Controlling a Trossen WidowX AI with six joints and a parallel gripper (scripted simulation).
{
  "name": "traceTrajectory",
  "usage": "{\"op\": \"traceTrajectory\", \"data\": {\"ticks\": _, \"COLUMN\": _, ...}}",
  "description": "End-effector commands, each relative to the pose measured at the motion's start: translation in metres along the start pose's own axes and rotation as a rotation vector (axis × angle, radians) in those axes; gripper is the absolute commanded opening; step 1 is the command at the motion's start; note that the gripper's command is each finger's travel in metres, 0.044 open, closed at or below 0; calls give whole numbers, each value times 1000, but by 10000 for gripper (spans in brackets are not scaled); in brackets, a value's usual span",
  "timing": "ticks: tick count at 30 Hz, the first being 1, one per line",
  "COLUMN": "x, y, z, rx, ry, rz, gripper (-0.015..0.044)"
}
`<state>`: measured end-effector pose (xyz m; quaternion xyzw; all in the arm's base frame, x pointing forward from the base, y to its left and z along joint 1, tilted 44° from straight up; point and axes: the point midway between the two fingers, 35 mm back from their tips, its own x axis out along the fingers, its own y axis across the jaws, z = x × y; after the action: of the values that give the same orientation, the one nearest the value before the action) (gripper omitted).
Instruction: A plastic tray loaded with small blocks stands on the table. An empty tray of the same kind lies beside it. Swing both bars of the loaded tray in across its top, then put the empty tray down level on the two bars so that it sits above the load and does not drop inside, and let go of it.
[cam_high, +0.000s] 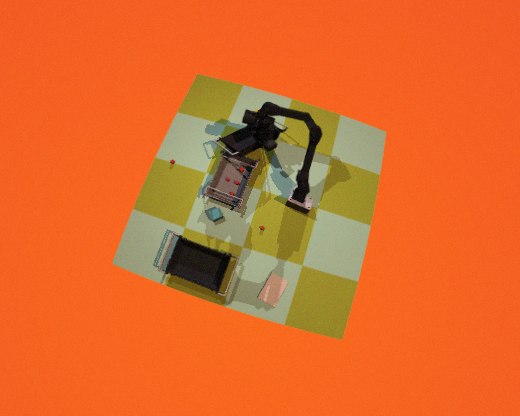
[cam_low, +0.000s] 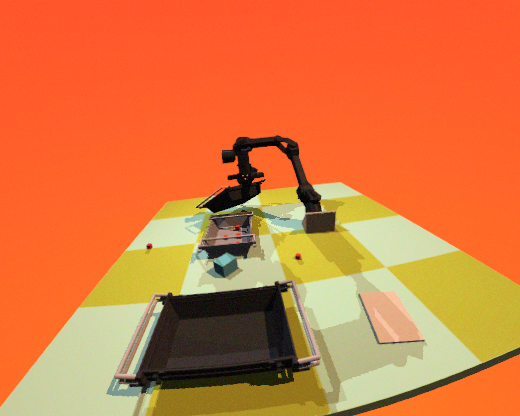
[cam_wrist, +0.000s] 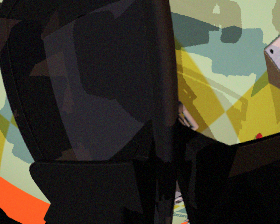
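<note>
The loaded tray (cam_high: 224, 186) (cam_low: 240, 248) stands on the table with several small red blocks inside. Its far bar (cam_low: 231, 215) and near bar (cam_low: 227, 238) both lie in across its top, near its ends. My gripper (cam_high: 264, 139) (cam_low: 246, 192) (cam_wrist: 159, 125) is shut on a wall of the black empty tray (cam_high: 242, 142) (cam_low: 227, 199) (cam_wrist: 100, 85). That tray hangs in the air beyond the loaded tray's far end, tilted, its left end lower in the exterior view. Its left-end bar sticks outward. The fingertips are mostly hidden by the tray and dark shading.
A larger-looking dark tray (cam_high: 200, 262) (cam_low: 225, 335) with its bars out stands at the front. A teal block (cam_high: 214, 214) (cam_low: 226, 265) lies just in front of the loaded tray. A pink plate (cam_high: 273, 289) (cam_low: 391, 317) lies front right. Loose red blocks (cam_high: 172, 161) (cam_low: 298, 256) lie either side.
</note>
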<state>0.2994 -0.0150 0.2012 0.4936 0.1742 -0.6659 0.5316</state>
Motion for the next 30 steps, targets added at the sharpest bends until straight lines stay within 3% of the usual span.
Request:
{"op": "traceTrajectory", "data": {"ticks": 1, "x": -10, "y": -1, "z": -23, "rx": -46, "ry": 9, "rz": 32, "gripper": 0}}
{"op": "traceTrajectory", "data": {"ticks": 30, "x": -15, "y": -63, "z": -152, "rx": -356, "ry": -68, "rz": 78, "gripper": 0}}
